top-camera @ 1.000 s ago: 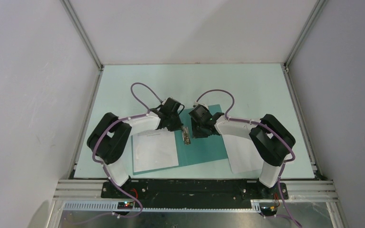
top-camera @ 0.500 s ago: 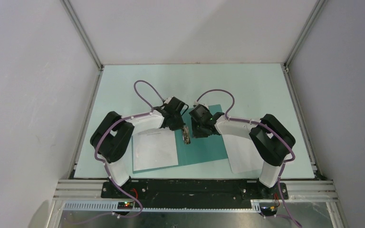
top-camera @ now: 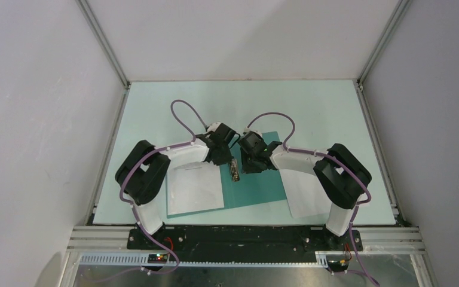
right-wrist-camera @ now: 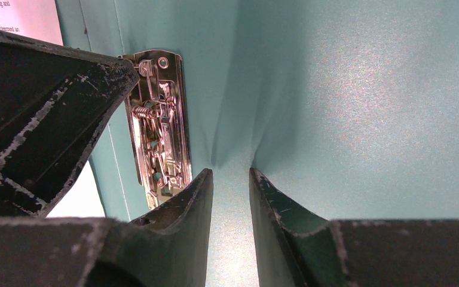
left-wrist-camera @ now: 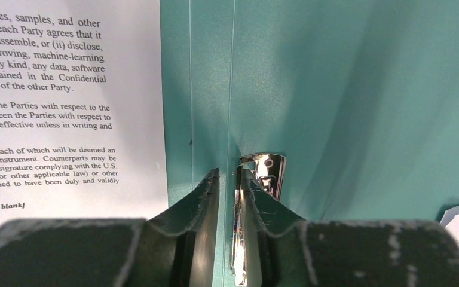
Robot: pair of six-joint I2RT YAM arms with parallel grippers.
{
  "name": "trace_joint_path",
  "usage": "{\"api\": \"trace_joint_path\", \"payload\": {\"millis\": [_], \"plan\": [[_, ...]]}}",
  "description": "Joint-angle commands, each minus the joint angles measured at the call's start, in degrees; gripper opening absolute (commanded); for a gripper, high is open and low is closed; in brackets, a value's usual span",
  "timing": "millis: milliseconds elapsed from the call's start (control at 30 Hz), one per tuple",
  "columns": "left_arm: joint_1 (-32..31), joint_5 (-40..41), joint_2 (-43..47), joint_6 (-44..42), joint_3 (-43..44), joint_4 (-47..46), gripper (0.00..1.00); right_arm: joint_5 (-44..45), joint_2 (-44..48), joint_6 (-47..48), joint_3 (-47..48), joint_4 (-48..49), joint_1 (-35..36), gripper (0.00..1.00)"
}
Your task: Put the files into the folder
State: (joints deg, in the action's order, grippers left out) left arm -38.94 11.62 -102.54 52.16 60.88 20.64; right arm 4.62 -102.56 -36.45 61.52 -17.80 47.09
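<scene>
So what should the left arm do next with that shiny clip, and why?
Probably close the left tool on the metal clip and lift its lever a little. It straddles the clip on the spine of the folder, the right tool is down beside it, and one sheet lies on the left half, not yet under the clip.

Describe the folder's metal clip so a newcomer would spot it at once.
Start at the teal folder lying open mid-table. Along its spine, between the left gripper and the right gripper, sits the clip: the only shiny silver thing on the matte teal.
</scene>
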Motion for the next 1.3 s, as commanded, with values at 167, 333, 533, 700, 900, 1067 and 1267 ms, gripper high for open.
{"api": "trace_joint_path", "payload": {"millis": [167, 333, 533, 700, 900, 1067, 1267], "plan": [[0.63, 5.01, -4.85, -0.09, 2.96, 5.57, 0.24, 1.18, 0.44, 0.07, 0.36, 0.08, 0.36, 0.33], [0.76, 4.91, -7.4, 2.98, 3.08, 5.96, 0.21, 0.89, 1.26, 0.35, 0.41, 0.61, 0.45, 0.33], [1.06, 1.11, -10.68, 4.36, 3.0, 5.77, 0.22, 1.38, 2.17, 0.95, 0.39, 0.01, 0.72, 0.33], [1.21, -0.25, -7.93, 7.85, -0.64, 5.81, 0.03, 1.58, 3.26, 1.32, 0.44, 0.65, 1.76, 0.33], [1.04, -4.15, -2.35, 14.46, -5.56, 5.85, 0.0, 2.44, 5.17, 1.03, -0.34, 1.94, 4.24, 0.33], [0.99, -6.36, 0.27, 16.15, -6.55, 6.51, 0.0, 3.35, 7.38, 0.18, -3.1, 3.26, 5.69, 0.33], [1.06, -7.64, -1.2, 13.88, -5.17, 6.56, 0.0, 3.65, 6.2, 0.08, -3.39, 4.24, 6.14, 0.33]]}}
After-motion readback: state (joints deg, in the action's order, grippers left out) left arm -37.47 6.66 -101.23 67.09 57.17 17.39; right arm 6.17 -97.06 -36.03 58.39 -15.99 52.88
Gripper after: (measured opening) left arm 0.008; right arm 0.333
